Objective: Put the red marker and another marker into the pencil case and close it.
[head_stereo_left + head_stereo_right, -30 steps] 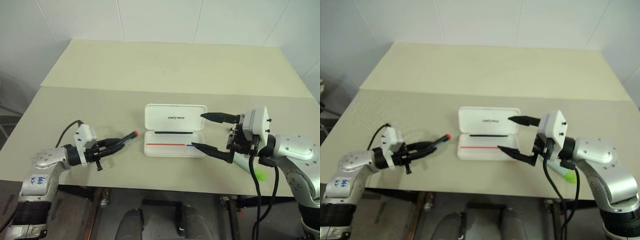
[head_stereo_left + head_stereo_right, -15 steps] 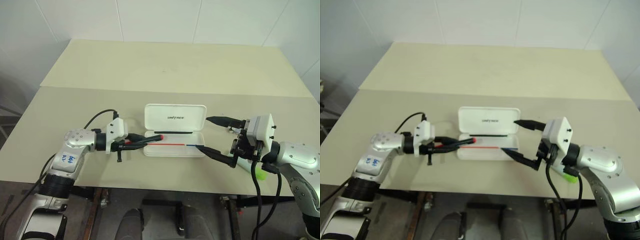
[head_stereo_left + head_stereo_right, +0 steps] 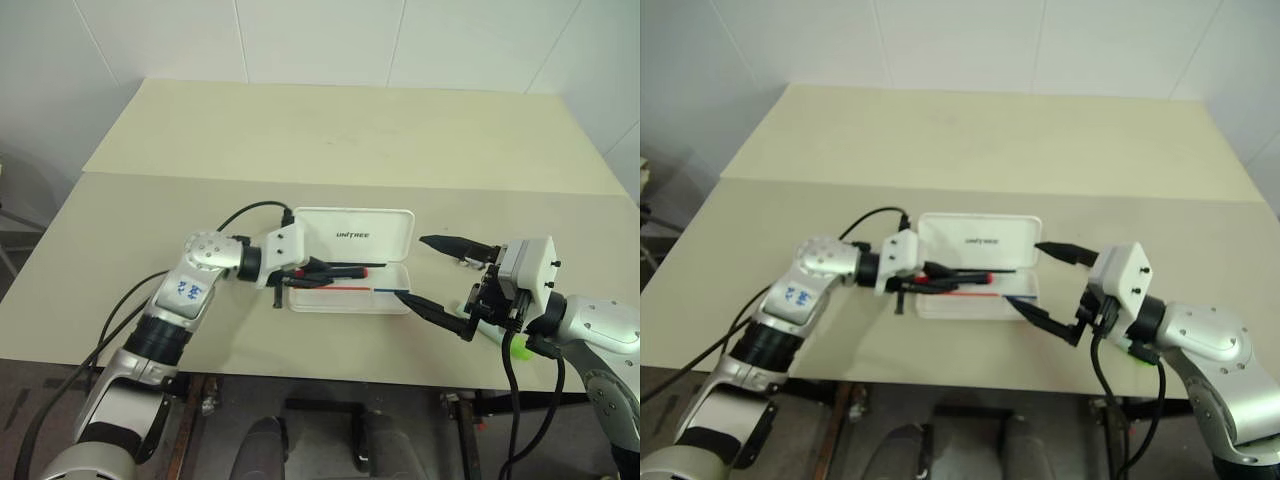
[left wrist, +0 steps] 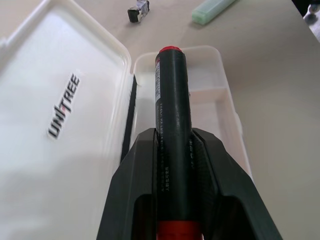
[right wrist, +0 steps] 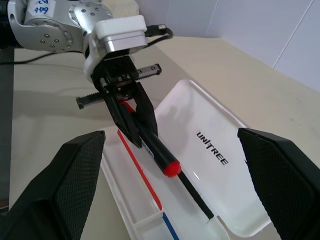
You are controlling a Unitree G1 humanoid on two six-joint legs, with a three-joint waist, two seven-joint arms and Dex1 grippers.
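Fingers of the left gripper [image 3: 312,270] were pinched tight on the red marker [image 3: 335,270], holding it by its black barrel. The marker pointed to the right, with its red tip hanging over the open tray of the pencil case [image 3: 398,301]. From the right wrist view you could see the tip up in the air, not lying in the tray.

The white pencil case sat in the middle of the table [image 3: 300,140]. Its lid [image 3: 390,225] lay flat open toward the far side, with small dark letters on it. A thin red line and a blue line ran along the tray.

To the right of the case, the right gripper [image 3: 435,274] had its two black fingers spread very wide with nothing between them. One finger reached beside the lid's right end, and the other pointed at the tray's right corner.

Partly hidden behind that arm, the green highlighter [image 3: 516,346] lay on the table near the front edge, well apart from the case.
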